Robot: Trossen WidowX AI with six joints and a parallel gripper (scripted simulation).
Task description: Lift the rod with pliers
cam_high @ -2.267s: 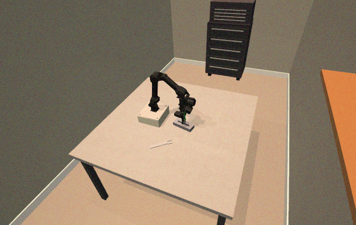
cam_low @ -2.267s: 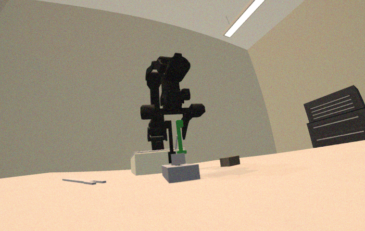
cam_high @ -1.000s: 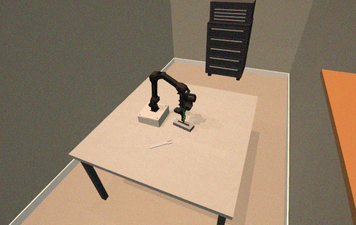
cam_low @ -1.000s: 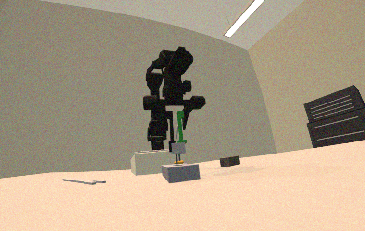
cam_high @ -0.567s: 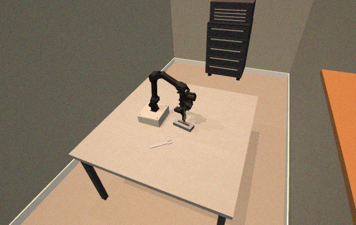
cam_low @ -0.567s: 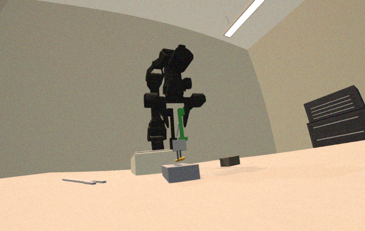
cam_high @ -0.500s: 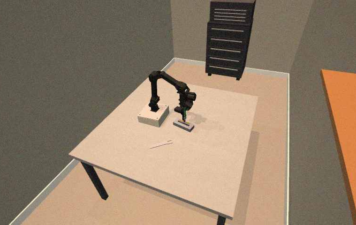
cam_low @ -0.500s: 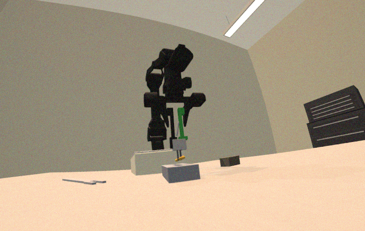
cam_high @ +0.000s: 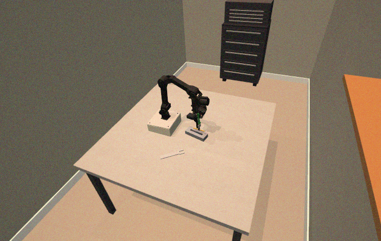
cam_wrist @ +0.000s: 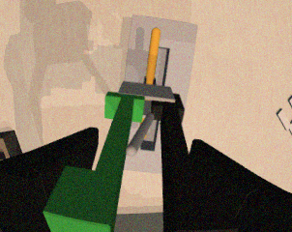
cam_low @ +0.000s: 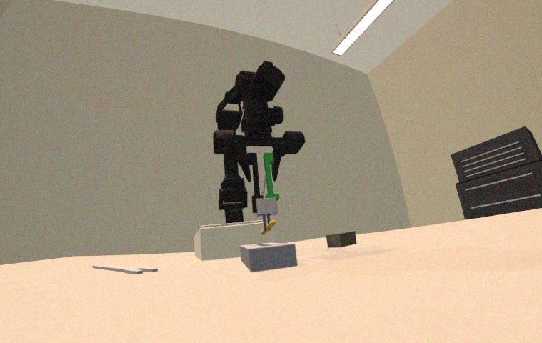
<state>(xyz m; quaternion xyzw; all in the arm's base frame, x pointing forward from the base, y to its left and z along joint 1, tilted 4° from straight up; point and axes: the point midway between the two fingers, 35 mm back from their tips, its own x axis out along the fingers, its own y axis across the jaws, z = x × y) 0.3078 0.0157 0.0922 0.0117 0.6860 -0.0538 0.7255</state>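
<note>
The orange rod (cam_high: 199,129) (cam_low: 268,227) (cam_wrist: 154,55) is in the pliers' jaws, above the channel block (cam_high: 196,134) (cam_low: 268,256) (cam_wrist: 182,63) and apart from it. Its long axis runs roughly along the block's slot, with one end tilted lower. It looks slim, smooth and round-ended. The pincer (cam_high: 198,114) (cam_low: 263,174) (cam_wrist: 145,142) is clamped on the upright pliers (cam_high: 198,120) (cam_low: 266,206) (cam_wrist: 147,91), with one green and one black handle. Bare surface (cam_high: 216,178) (cam_low: 265,306) (cam_wrist: 233,63) borders the block; the forked tool (cam_high: 172,154) (cam_low: 123,269) (cam_wrist: 287,118) lies well apart from it, and the dark holster (cam_low: 341,239) (cam_wrist: 8,145) stands beyond it in the exterior view.
</note>
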